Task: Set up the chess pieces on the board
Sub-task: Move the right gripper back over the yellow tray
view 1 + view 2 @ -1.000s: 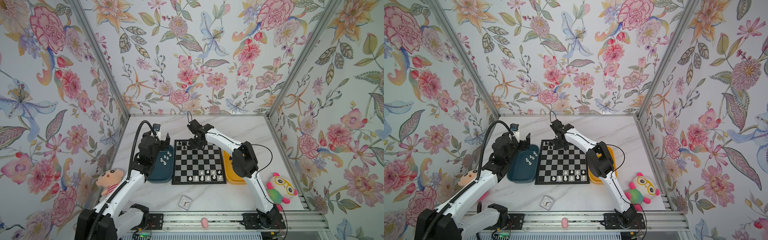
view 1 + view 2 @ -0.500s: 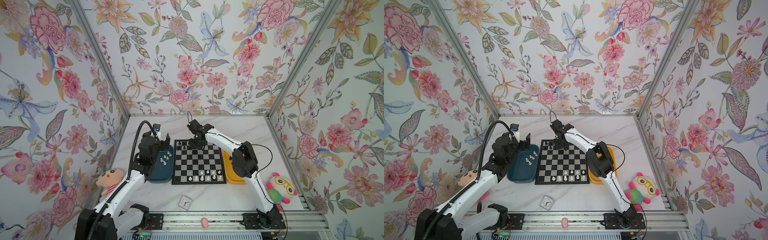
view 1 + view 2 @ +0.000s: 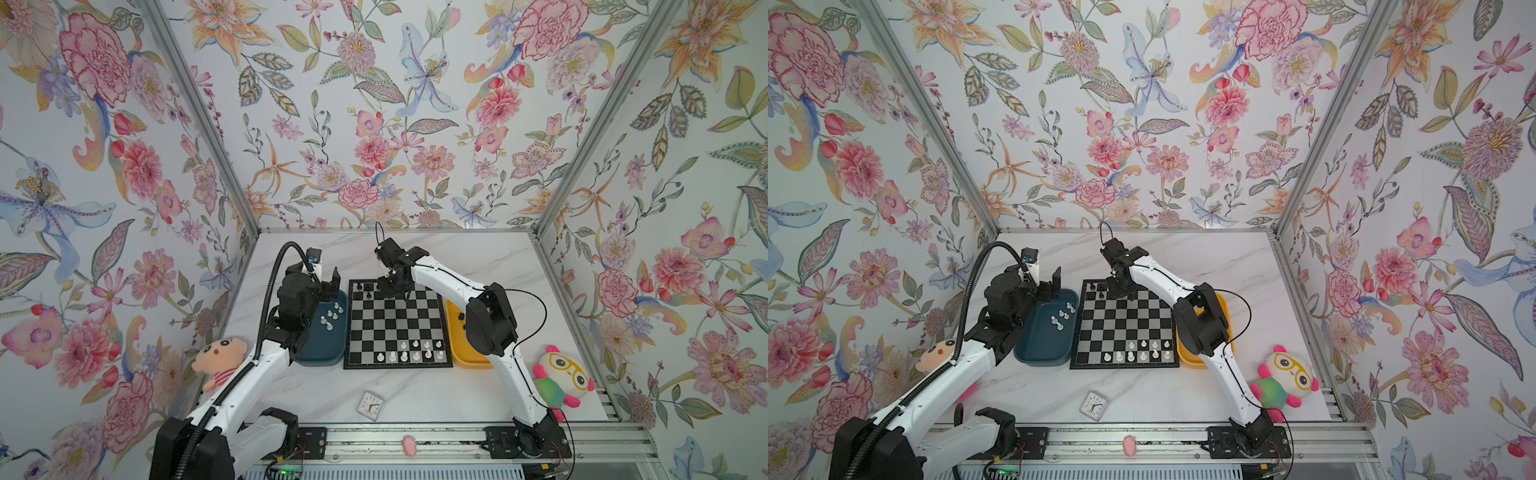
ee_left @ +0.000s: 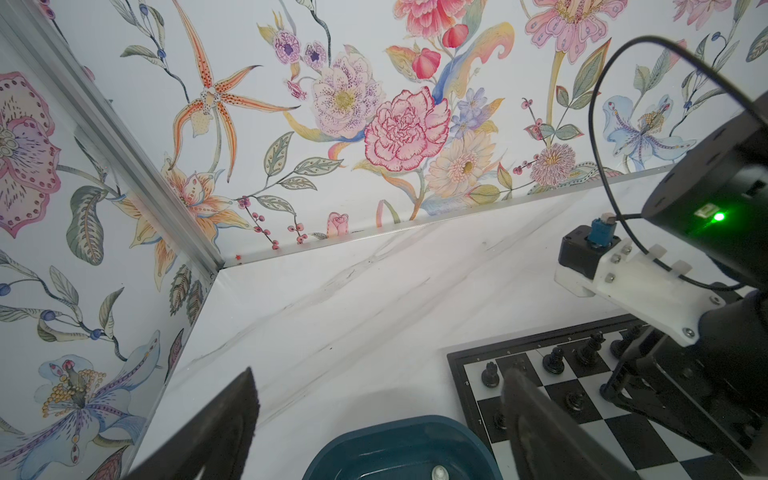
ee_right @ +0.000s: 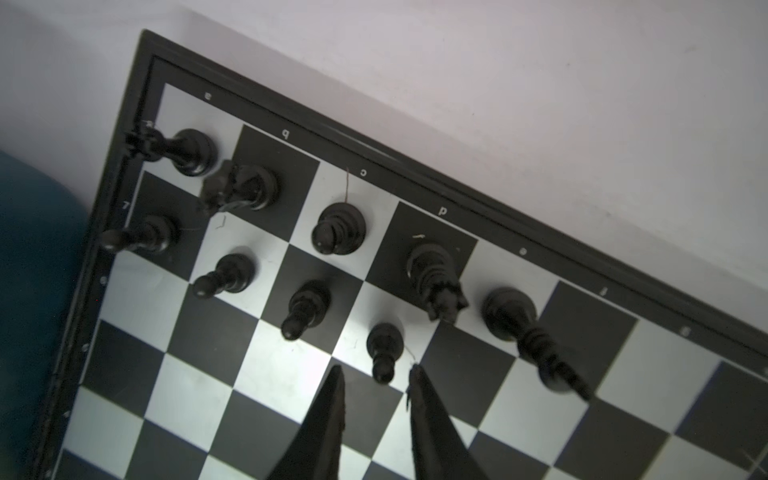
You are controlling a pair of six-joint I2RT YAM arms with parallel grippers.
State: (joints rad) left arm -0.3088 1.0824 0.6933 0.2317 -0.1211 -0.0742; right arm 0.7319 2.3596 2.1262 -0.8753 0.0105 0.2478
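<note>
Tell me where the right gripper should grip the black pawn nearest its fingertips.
Take the black pawn by its slim neck under the round head, probably straight down from above: it stands upright, with the queen and a neighbouring pawn close beside.

High stereo pair; wrist cameras near board (image 5: 187, 399)

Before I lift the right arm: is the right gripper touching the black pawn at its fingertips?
Apart. The right wrist view shows bare board between the black pawn and each finger of the right gripper.
</note>
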